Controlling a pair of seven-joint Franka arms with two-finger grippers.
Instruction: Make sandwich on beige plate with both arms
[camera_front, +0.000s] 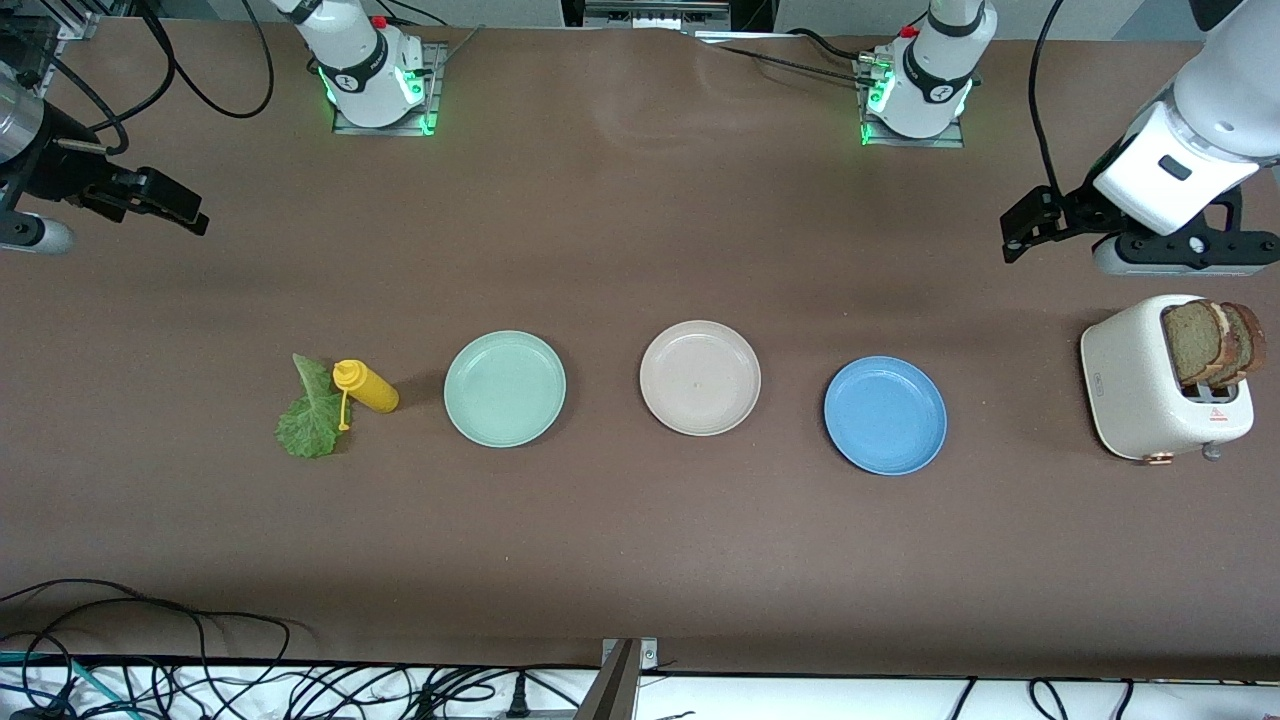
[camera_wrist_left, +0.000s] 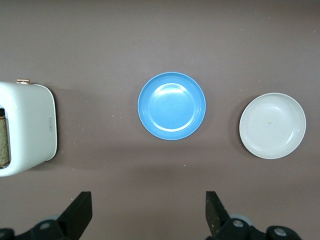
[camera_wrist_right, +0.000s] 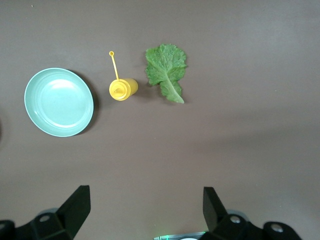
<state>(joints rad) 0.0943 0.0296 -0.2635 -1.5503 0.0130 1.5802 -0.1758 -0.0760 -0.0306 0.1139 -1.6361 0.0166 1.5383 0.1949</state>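
Beige plate: the beige plate (camera_front: 700, 378) sits flat on the brown table (camera_front: 640, 560), in the middle of a row of three plates. Nothing is on it.
Blue plate: the blue plate (camera_front: 885, 415) lies beside the beige plate, toward the left arm's end of the table, and a bit nearer to the front camera.
Green plate: the mint-green plate (camera_front: 505, 388) lies beside the beige plate, toward the right arm's end.
Bread: two brown bread slices (camera_front: 1212, 343) stand up in the slots of the white toaster (camera_front: 1150, 392), at the left arm's end of the table.
Lettuce: the lettuce leaf (camera_front: 312, 412) lies flat on the table at the right arm's end, just beside the yellow squeeze bottle (camera_front: 366, 386).
Bottle: it stands between the leaf and the mint-green plate, with its cap hanging off on a thin strap.
Left gripper: the left gripper (camera_wrist_left: 147, 212) hangs in the air above the table near the toaster. Its fingers are spread wide and hold nothing.
Right gripper: the right gripper (camera_wrist_right: 145, 207) hangs in the air at the other end of the table, above bare table near the leaf and bottle. Its fingers are spread wide and hold nothing.
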